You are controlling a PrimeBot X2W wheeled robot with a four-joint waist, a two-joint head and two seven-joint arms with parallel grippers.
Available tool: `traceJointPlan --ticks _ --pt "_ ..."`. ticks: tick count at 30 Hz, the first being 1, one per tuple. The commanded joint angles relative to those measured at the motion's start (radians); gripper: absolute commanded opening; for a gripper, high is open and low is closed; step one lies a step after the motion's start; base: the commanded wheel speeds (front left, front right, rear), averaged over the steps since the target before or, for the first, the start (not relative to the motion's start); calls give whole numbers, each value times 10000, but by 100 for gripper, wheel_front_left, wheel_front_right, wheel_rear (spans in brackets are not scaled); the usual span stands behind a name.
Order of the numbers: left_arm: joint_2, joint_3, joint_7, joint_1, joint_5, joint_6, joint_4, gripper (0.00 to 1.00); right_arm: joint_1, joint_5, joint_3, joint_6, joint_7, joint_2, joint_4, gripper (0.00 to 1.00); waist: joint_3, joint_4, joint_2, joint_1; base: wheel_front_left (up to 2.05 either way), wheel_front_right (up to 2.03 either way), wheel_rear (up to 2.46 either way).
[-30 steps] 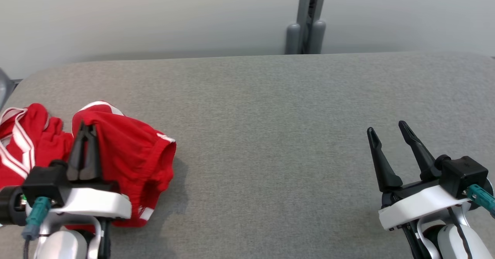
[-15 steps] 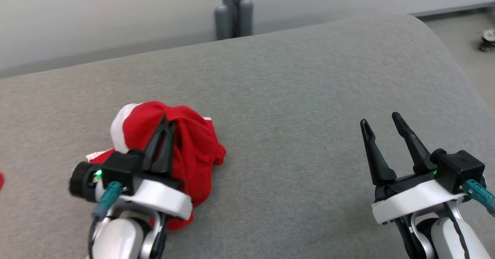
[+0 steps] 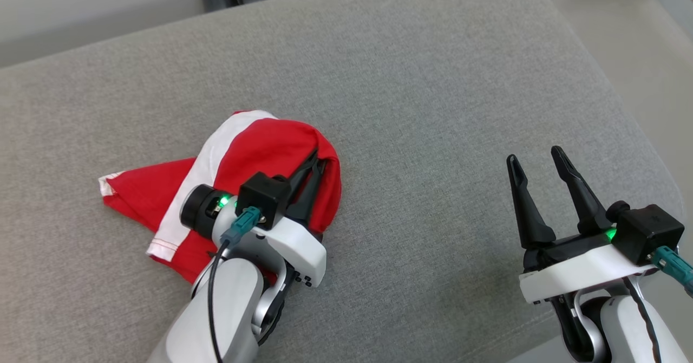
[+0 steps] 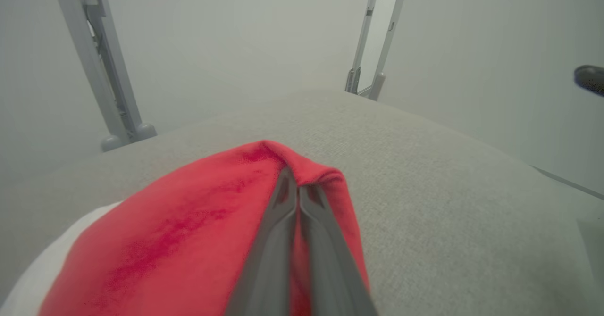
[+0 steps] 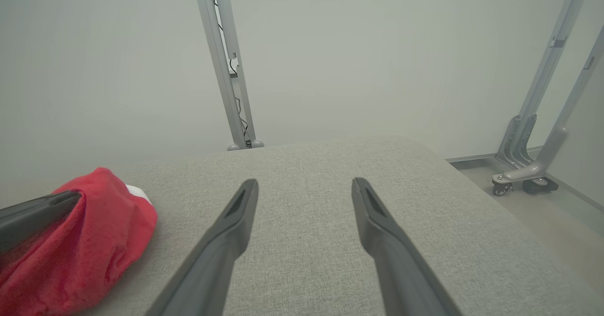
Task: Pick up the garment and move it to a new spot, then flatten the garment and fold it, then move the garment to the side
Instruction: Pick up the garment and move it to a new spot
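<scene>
- Garment (image 3: 254, 146): red with white trim, bunched in a loose heap on the grey bench (image 3: 433, 70), left of centre in the head view. A flatter part with a white-hemmed corner runs out toward the robot's left.
- Left gripper (image 3: 318, 161): jaws pressed together on a fold at the heap's right-hand edge. In the left wrist view, red cloth is pinched at the tips and drapes down both sides.
- Right gripper (image 3: 534, 155): jaws spread wide with nothing between them, over bare bench well apart from the garment.
- Key relation: the garment lies to the left of the right jaws. Its long axis runs roughly left to right, from the pinched fold out to the hemmed corner.
- The left arm is the nearer one and already has the grip; the hemmed corner is the point farthest from the right arm.
- The heap's underside probably rests on the bench, but no view settles this.
- Judgement: this looks like the carry to the new spot. Flattening will likely need the right jaws to cross leftward.
</scene>
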Motion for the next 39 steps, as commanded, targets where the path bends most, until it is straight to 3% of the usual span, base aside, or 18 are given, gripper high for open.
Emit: traceJointPlan --ticks 1,3,4,5,6,12,19,28,39 --pt "-12 -72 -80 -260 -81 -82 337 0 -131 71 -54 19 -103 8 28 100 249 -138 0 0 0 0 0" --pt "-42 -194 -191 -438 -179 -146 868 0 -180 66 -60 19 -184 37 98 100 322 -95 0 0 0 0 0" --pt "-52 -262 -260 -522 -168 -139 1086 28 -198 64 -61 17 -197 52 145 100 338 -55 0 0 0 0 0" --pt "-79 -340 -368 -598 -199 -144 1250 80 -212 62 -68 17 -218 60 186 100 343 7 0 0 0 0 0" --pt "-100 -423 -452 -653 -240 -167 1394 100 -229 75 -83 17 -245 63 234 100 329 95 0 0 0 0 0" --pt "-150 -804 -1002 -441 -460 -55 1474 100 -255 54 -70 17 -295 -15 440 100 23 759 0 0 0 0 0" --pt "-130 -491 -1362 210 -908 396 343 100 -86 -32 -159 17 -182 -110 434 100 -423 1718 0 0 0 0 0" --pt "502 653 -1544 1110 -1325 957 -872 100 253 -206 -412 17 150 -318 283 100 -1111 2759 0 0 0 0 0" --pt "1625 1955 -1583 2252 -1574 1246 -1542 100 653 -373 -481 17 497 -459 112 100 -1856 3265 0 0 0 0 0"
